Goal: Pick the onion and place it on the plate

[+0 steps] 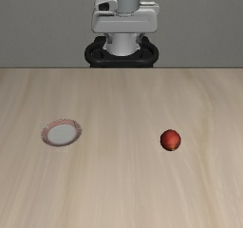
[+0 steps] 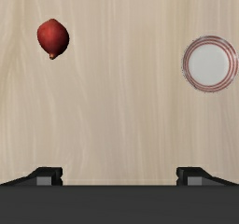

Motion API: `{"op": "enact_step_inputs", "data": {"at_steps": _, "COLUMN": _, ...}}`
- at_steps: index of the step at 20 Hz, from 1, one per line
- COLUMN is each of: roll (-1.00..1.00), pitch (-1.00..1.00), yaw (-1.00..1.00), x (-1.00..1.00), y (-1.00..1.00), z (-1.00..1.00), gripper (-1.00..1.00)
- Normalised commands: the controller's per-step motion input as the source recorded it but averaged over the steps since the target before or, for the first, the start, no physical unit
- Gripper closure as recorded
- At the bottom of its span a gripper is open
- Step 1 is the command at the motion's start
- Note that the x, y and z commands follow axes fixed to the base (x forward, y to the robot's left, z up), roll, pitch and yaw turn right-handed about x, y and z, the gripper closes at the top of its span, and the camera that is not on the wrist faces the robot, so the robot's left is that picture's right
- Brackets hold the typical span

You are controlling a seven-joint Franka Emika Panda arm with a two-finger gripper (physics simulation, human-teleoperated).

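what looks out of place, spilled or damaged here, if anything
Nothing stands out. The onion lies whole on the table, well apart from the plate, which sits flat. The pincer hangs open over the table, touching neither.

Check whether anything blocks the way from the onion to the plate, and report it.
Nothing visible does. The onion sits toward the exterior view's right, the plate toward its left, and only bare table lies between them.
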Motion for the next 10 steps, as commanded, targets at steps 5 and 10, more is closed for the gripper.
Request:
{"op": "enact_step_inputs", "data": {"at_steps": 5, "roll": 0.00, "pitch": 0.00, "yaw": 0.00, "x": 0.00, "y": 1.00, "z": 0.00, "gripper": -1.00}}
{"op": "enact_step_inputs", "data": {"at_steps": 10, "roll": 0.00, "pitch": 0.00, "yaw": 0.00, "x": 0.00, "y": 1.00, "z": 0.00, "gripper": -1.00}}
